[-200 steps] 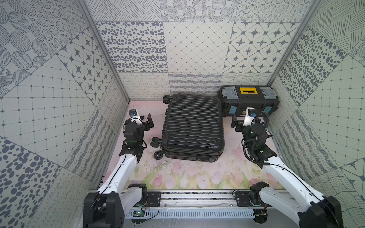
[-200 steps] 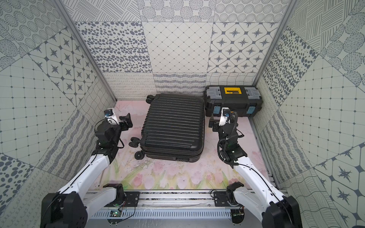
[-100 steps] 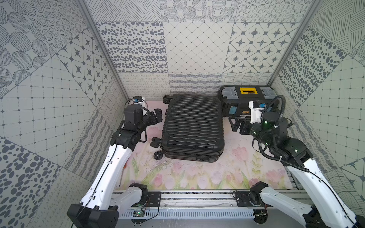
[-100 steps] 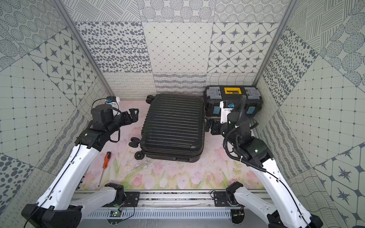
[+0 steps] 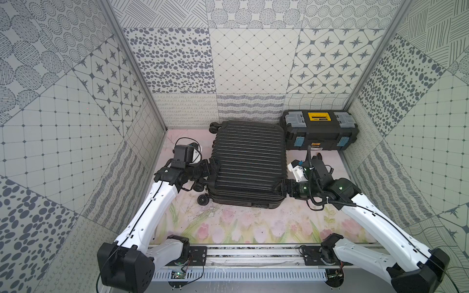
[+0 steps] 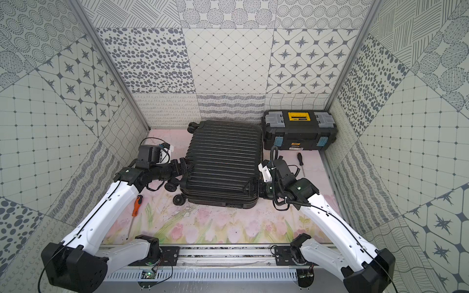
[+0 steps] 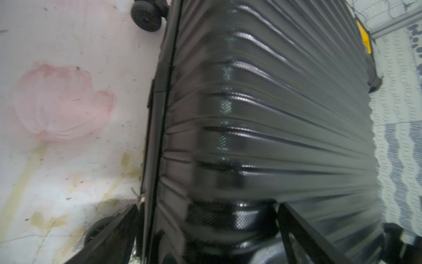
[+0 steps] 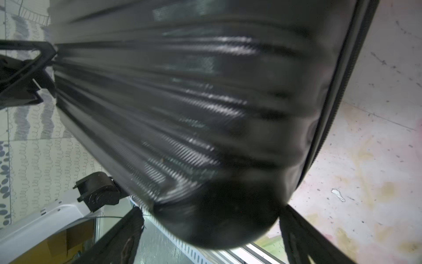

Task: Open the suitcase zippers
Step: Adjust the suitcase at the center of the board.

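Both arms are at the closed suitcase, one on each side, jaws spread.

The suitcase (image 5: pixel 247 162) lies flat on the floral mat (image 5: pixel 228 229), unopened, with its ribs running from arm to arm and its wheeled end toward the left arm. The toolbox (image 5: pixel 318 132) sits just beyond its far right corner. The left arm stretches low and nearly level, with the left gripper (image 5: pixel 212 165) against the wheeled end. The right arm bends inward, with the right gripper (image 5: pixel 278 187) at the near right corner. In both wrist views the fingers (image 7: pixel 107 237) stand wide apart astride the shell; whether they touch it I cannot tell. The zippers (image 7: pixel 164 109) run round the side wall, level with the mat and lengthwise ahead of both jaws. No pull shows, so neither arm is clearly nearer one.
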Robot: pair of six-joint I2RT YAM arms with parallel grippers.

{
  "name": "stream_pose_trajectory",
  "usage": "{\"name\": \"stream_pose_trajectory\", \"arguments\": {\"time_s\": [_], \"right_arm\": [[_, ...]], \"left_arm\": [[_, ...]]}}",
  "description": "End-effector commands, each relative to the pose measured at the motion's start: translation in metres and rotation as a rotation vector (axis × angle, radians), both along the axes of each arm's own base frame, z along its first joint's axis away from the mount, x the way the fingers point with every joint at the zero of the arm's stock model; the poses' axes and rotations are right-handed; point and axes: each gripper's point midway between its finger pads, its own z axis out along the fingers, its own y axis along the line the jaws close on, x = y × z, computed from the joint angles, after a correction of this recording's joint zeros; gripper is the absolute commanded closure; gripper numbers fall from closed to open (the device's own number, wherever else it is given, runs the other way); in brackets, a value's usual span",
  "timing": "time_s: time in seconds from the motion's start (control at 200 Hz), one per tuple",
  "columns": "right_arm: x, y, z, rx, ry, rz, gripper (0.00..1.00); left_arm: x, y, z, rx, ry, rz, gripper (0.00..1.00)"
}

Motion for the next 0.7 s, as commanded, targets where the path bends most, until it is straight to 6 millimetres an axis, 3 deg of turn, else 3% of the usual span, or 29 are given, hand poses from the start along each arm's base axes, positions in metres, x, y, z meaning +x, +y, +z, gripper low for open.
{"name": "stream_pose_trajectory", "arguments": {"time_s": [0.0,0.255,0.375,0.495,0.61,0.695], "right_arm": [[0.023,0.022,0.005,0.051,-0.031,0.011,0.11],[0.079,0.020,0.025,0.060,-0.081,-0.002,0.17],[0.103,0.019,0.025,0.047,-0.062,0.004,0.18],[0.130,0.004,0.034,0.013,-0.093,-0.033,0.18],[0.140,-0.011,0.055,0.010,-0.162,-0.055,0.15],[0.137,-0.019,0.072,-0.011,-0.212,-0.056,0.08]], "left_arm": [[-0.021,-0.025,-0.016,-0.135,0.127,-0.089,0.09],[-0.029,-0.054,-0.007,-0.316,0.096,-0.190,0.16],[-0.036,-0.067,-0.002,-0.312,0.067,-0.251,0.18],[-0.051,-0.084,0.009,-0.273,-0.004,-0.342,0.19],[-0.063,-0.086,0.015,-0.178,-0.106,-0.368,0.18],[-0.069,-0.073,0.017,-0.094,-0.183,-0.339,0.15]]}}
